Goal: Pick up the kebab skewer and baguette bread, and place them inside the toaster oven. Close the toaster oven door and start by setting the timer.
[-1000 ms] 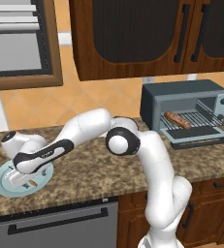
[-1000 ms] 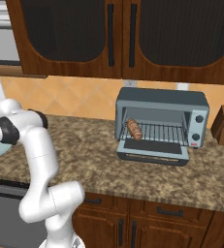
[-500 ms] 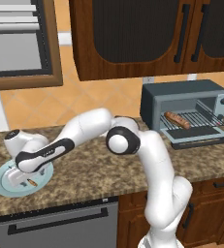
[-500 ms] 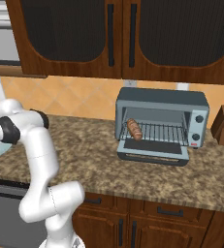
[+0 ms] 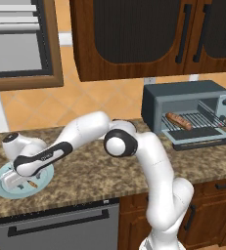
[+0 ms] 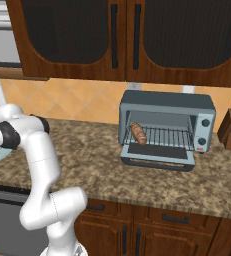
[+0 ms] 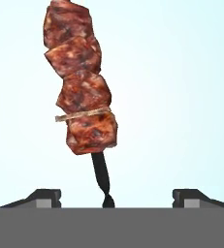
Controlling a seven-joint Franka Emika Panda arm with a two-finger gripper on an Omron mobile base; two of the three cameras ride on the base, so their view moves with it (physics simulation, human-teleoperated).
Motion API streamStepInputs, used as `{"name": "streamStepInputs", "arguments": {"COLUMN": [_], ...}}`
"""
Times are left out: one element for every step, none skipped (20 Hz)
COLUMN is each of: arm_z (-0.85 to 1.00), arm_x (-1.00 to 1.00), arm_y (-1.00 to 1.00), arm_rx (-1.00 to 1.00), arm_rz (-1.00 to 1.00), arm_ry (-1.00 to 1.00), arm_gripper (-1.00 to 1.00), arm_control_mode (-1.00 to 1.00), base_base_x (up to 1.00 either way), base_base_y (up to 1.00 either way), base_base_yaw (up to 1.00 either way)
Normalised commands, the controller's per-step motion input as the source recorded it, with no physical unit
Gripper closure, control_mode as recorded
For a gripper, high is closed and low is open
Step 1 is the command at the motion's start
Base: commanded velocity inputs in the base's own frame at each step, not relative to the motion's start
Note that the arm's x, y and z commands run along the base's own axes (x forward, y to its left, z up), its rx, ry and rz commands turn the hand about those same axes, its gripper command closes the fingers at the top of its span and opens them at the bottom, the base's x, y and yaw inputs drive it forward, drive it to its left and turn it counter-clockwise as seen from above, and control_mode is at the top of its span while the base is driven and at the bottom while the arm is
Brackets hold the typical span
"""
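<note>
Nearest the hand camera, the gripper [image 7: 105,196] hangs right over the pale blue plate [image 5: 2,183], which serves as the landmark here. Its two dark fingertips [image 7: 44,195] stand wide apart, one on each side of the bare dark end of the kebab skewer [image 7: 82,85]; neither touches the stick. Against the pictures of a second ago the arm's pose over the plate has shifted slightly, and the jaws have just begun to narrow from their widest spread. I judge that the squeeze on the skewer has started but no hold exists yet, so the skewer is not picked up.

The plate holds the skewer alone: it lies flat on the plate's surface, its red-brown chunks running away from the gripper and its thin handle pointing back between the tips. In the left base view the white hand covers most of the plate at the counter's left end, with a small bit of the skewer showing beside it.

Far to the right of the plate along the granite counter [image 6: 92,165], the toaster oven [image 6: 167,129] stands with the toaster oven door [image 6: 157,154] dropped open. Inside it, the baguette bread [image 6: 138,133] already lies on the wire rack, toward the left side. So half of the loading looks done; the skewer, the door and the timer remain.
</note>
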Motion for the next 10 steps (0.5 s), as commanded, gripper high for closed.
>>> {"name": "streamStepInputs", "arguments": {"arm_z": [-0.05,-0.04,-0.04,-0.03,-0.06,-0.12,-0.15,-0.11,-0.14,-0.11], "arm_x": [0.14,0.04,0.00,0.00,-0.06,-0.04,-0.02,-0.04,-0.09,-0.16], "arm_y": [0.00,0.00,0.00,0.00,-0.09,-0.04,-0.04,-0.09,-0.17,-0.28], "arm_rx": [0.00,0.00,0.00,0.00,0.00,0.00,0.00,0.00,0.00,0.00], "arm_rz": [0.00,0.00,0.00,0.00,0.00,-0.01,-0.01,-0.01,-0.01,-0.01], "arm_ry": [0.00,0.00,0.00,0.00,0.00,0.00,0.00,0.00,0.00,0.00], "arm_gripper": [-1.00,-1.00,-1.00,-1.00,1.00,1.00,1.00,1.00,1.00,1.00], "arm_control_mode": [-1.00,-1.00,-1.00,-1.00,-1.00,-1.00,-1.00,-1.00,-1.00,-1.00], "base_base_x": [0.00,0.00,0.00,0.00,0.00,0.00,0.00,0.00,0.00,0.00], "base_base_y": [0.00,0.00,0.00,0.00,0.00,0.00,0.00,0.00,0.00,0.00], "base_base_yaw": [0.00,0.00,0.00,0.00,0.00,0.00,0.00,0.00,0.00,0.00]}}
